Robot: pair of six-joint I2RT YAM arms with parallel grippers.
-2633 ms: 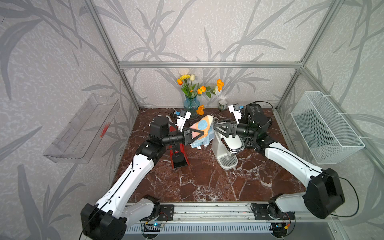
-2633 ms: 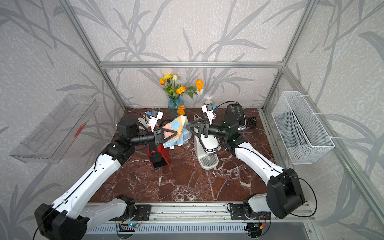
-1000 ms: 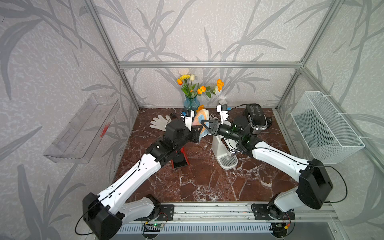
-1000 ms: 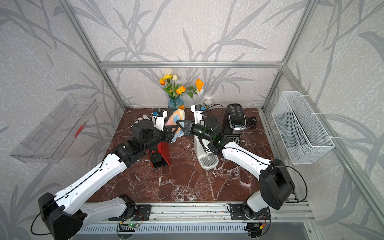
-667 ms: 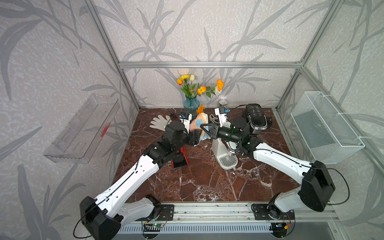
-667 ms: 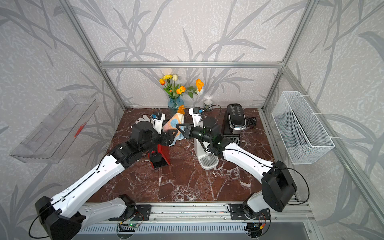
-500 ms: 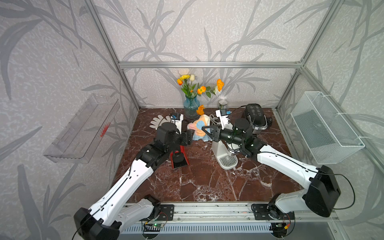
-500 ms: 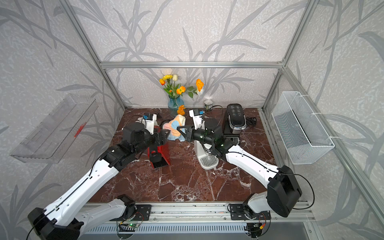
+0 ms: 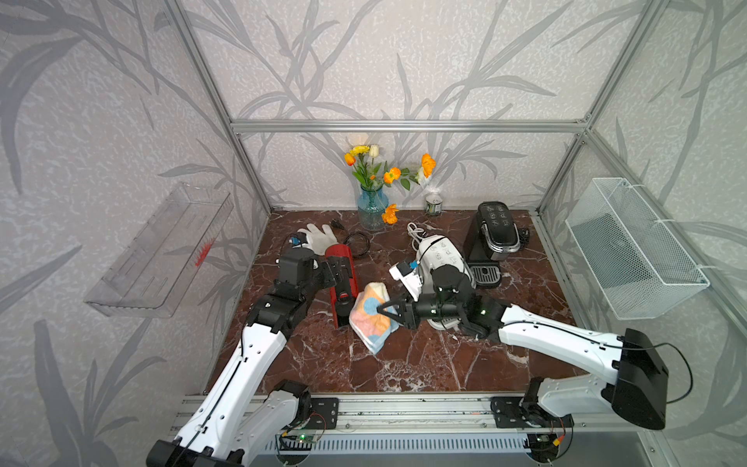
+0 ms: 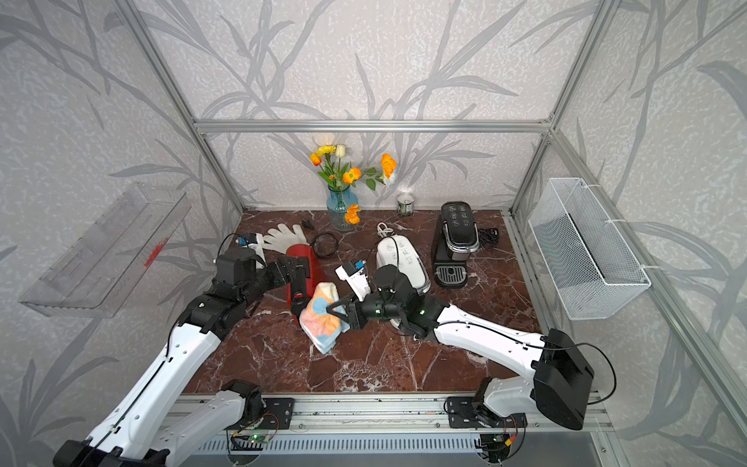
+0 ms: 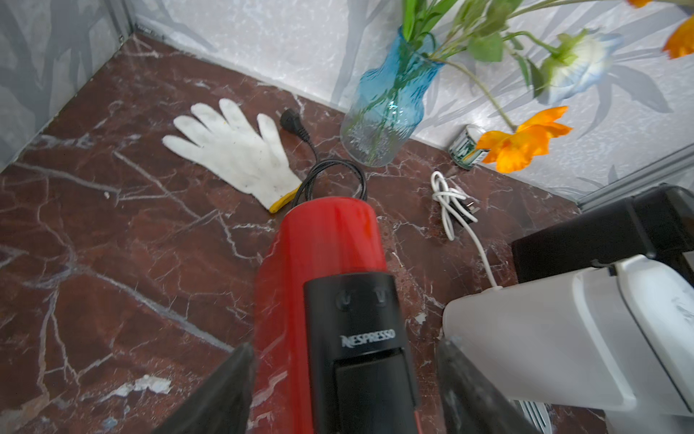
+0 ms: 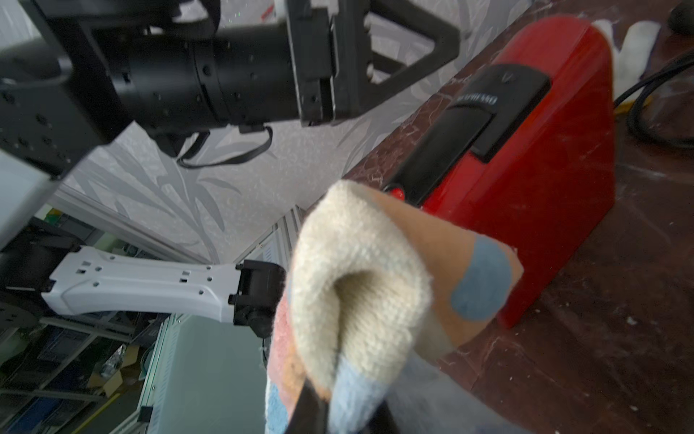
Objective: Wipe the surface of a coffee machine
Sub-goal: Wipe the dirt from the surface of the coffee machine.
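A red coffee machine [image 9: 342,279] [image 11: 323,255] stands left of centre. A white coffee machine [image 9: 442,254] sits at the middle, and a black coffee machine [image 9: 496,230] stands behind it to the right. My right gripper [image 9: 383,312] [image 12: 338,407] is shut on a pastel spotted cloth [image 9: 370,319] [image 12: 360,285]. The cloth hangs at the red machine's front end; whether it touches I cannot tell. My left gripper [image 9: 338,270] [image 11: 345,375] hovers open over the red machine's black top [image 11: 356,330], one finger on each side, holding nothing.
A white glove [image 9: 317,238] and a black cord [image 9: 357,242] lie behind the red machine. A blue vase of flowers [image 9: 372,207] and a small can [image 9: 432,204] stand at the back wall. A wire basket [image 9: 630,250] hangs on the right wall, a clear tray [image 9: 161,258] on the left.
My left gripper let go of the cloth, opened and drew back left over the red machine. My right gripper kept the cloth and carried it down and forward to the red machine's front.
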